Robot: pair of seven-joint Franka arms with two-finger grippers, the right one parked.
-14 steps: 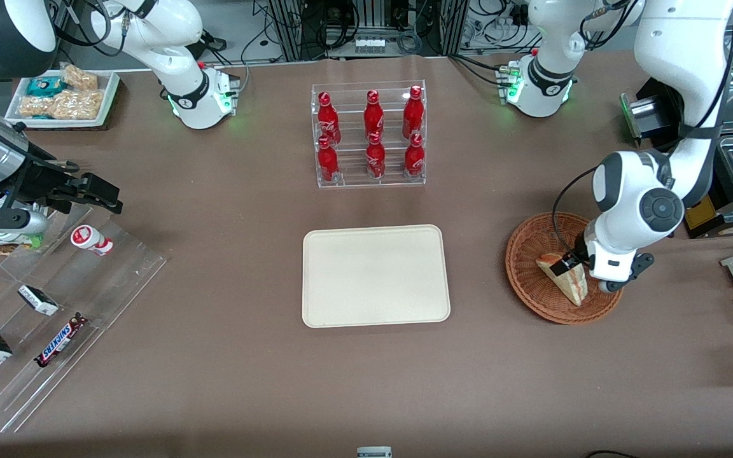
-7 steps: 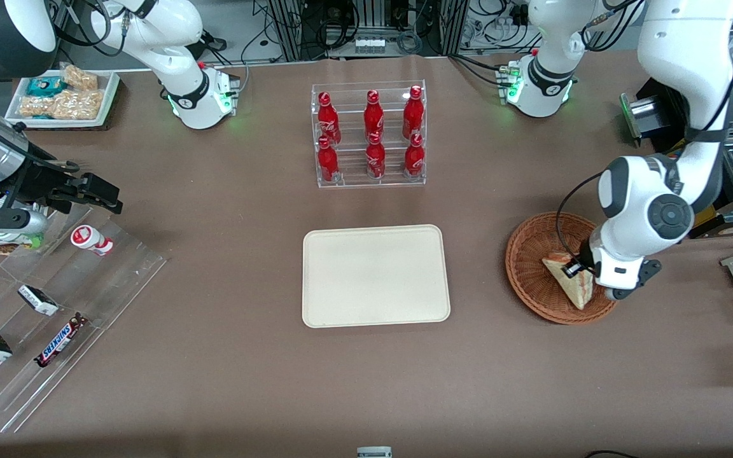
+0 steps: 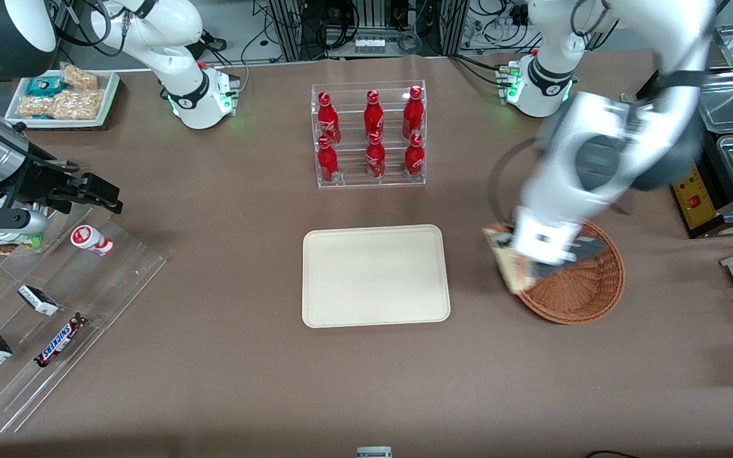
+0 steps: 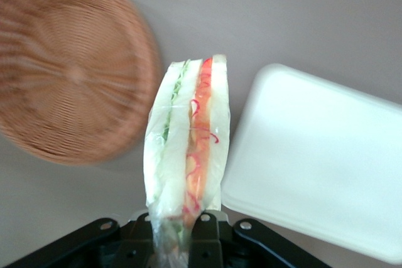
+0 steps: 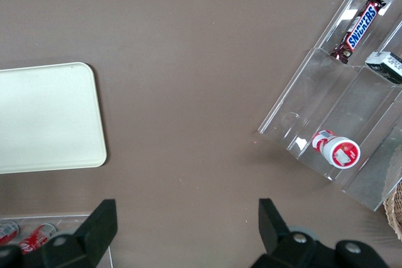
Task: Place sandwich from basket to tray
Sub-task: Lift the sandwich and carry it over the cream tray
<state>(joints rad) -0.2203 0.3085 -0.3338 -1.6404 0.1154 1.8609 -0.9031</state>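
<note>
Front view: gripper (image 3: pixel 511 266) w/ unlabelled sandwich (image 3: pixel 508 267).

The sandwich (image 3: pixel 511 267), a clear-wrapped triangular wedge of pale bread with green and orange-red filling stripes along its edge (image 4: pixel 188 155), hangs clamped in the gripper (image 4: pixel 182 233), lifted above the basket's rim on the side at nine o'clock in the front view. The basket (image 3: pixel 586 286), round, shallow, brown woven wicker, sits on the desk with nothing in it. The tray (image 3: pixel 376 275), flat, cream, rectangular with rounded corners, lies bare at the basket's nine o'clock, apart from it.
</note>
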